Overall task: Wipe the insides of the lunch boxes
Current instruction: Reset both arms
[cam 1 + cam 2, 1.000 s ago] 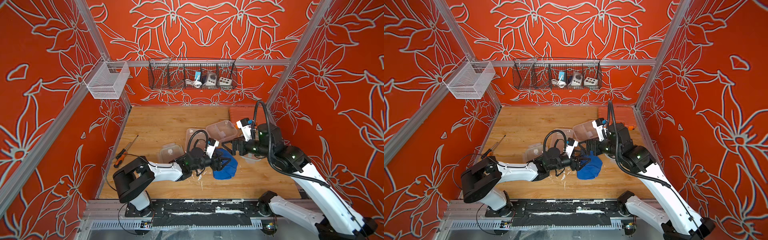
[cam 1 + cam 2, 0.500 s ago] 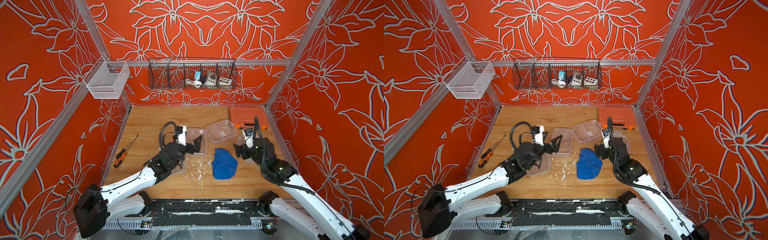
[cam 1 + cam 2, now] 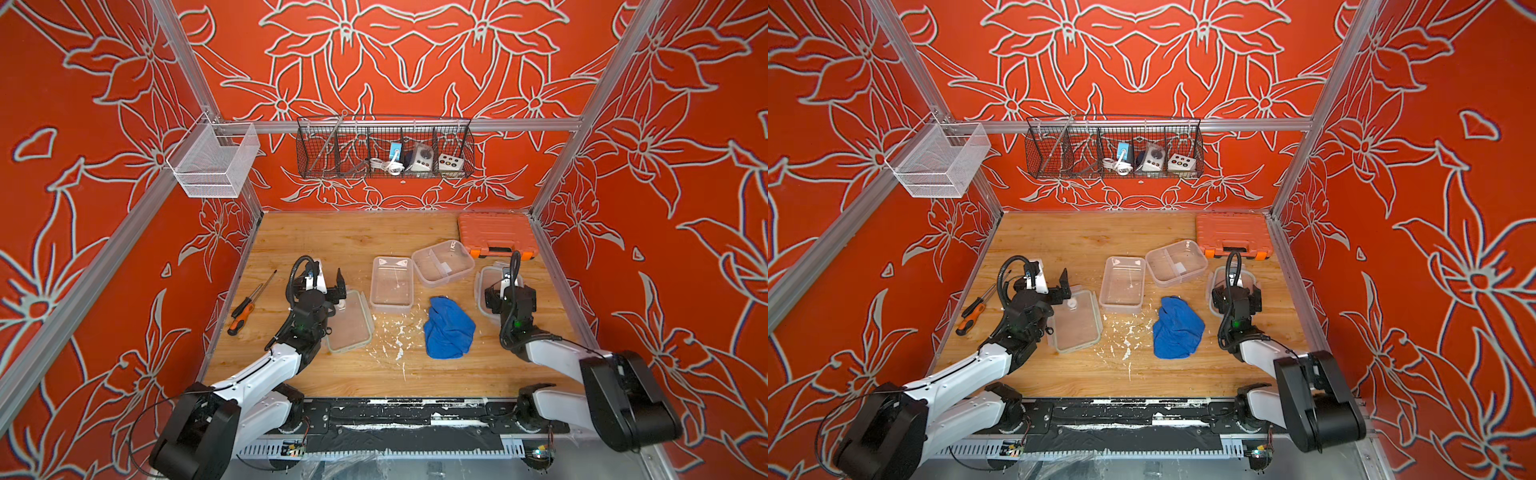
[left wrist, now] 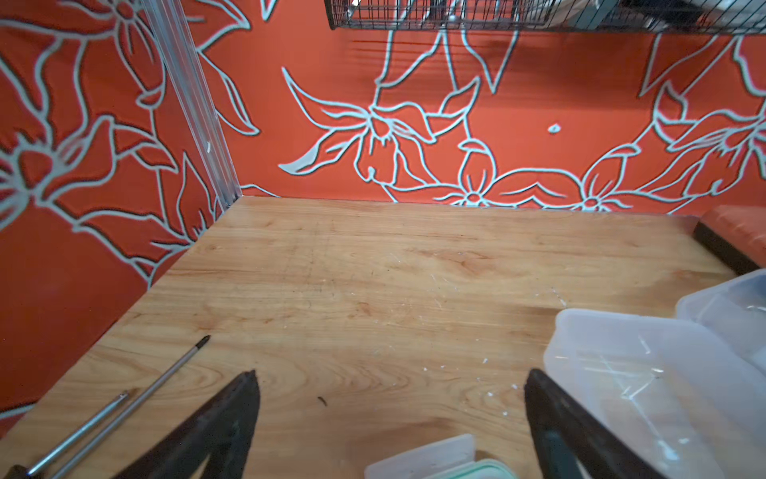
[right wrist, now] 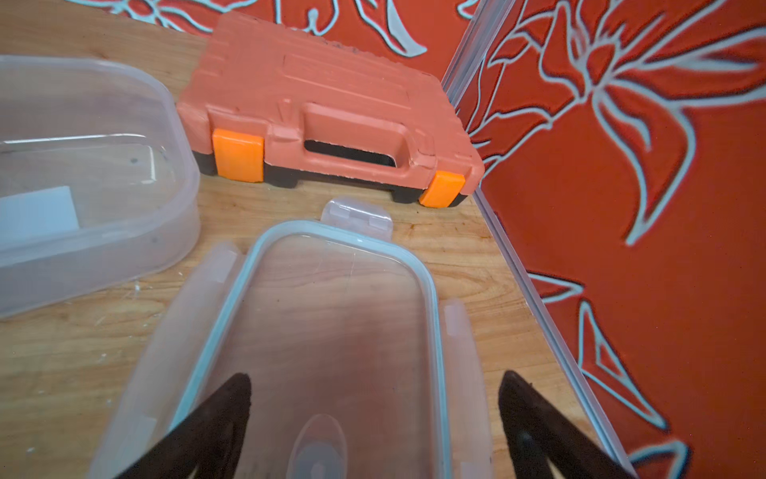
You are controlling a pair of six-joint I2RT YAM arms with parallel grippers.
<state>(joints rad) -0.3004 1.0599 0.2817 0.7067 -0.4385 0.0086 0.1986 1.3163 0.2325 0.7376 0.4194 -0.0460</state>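
The right lid (image 5: 331,323) is largely covered in both top views by the right gripper (image 5: 375,376), which hangs just above it. In the right wrist view the lid's near end is cut off by the frame. That gripper's jaws are spread wide, with nothing between them. The left gripper (image 4: 391,373) is likewise spread and empty, poised over the far end of the left lid (image 3: 351,322). Only a flap and a corner of that lid are caught in the left wrist view. There the screwdrivers (image 4: 166,374) are shown without their handles, and only a corner of the orange tool case (image 3: 496,232) is seen.

The plain lunch box (image 3: 392,284) is set open side up near the middle of the table (image 3: 332,241), with white streaks inside. The divided lunch box (image 3: 442,262) lies just beyond it, between it and the tool case. Whether the two touch cannot be told. A white label (image 5: 37,211) is seen inside the divided one, but no writing can be read on it. A blue cloth (image 3: 449,328) is bunched near both boxes, with white crumbs (image 3: 395,332) scattered beside it. The small items in the wire basket (image 3: 324,153) cannot be made out.
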